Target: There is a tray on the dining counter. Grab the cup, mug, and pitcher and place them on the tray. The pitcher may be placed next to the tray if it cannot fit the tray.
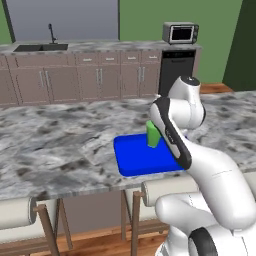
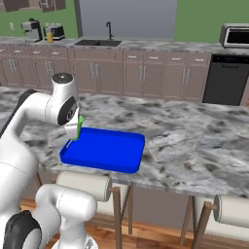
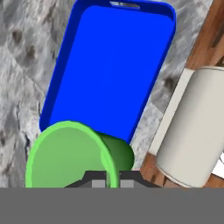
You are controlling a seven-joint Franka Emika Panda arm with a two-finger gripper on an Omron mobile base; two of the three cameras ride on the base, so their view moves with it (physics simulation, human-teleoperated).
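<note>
- Green cup (image 1: 153, 134) pinched at its rim by the gripper (image 3: 112, 183), fingers drawn nearly together with the cup wall between them.
- Seen from the hand: open mouth of the cup (image 3: 70, 155) facing the camera, body tapering away toward the tray, so the long axis runs roughly along the gripper's line of sight.
- From the base cameras: cup (image 2: 75, 128) tilted off upright, partly hidden behind the white arm, so exact lean hard to judge.
- Held above the near end of the blue tray (image 1: 142, 160); probably clear of the tray floor, though contact cannot be ruled out from these angles.
- Tray (image 2: 109, 148) lying flat on the dining counter (image 1: 55, 145), close to the counter's near edge, long side running across the slab.
- Tray (image 3: 111, 65) bare inside, handle slot at its far end.
- Cream-cushioned stool (image 3: 192, 127) under the counter edge, beside the tray.
</note>
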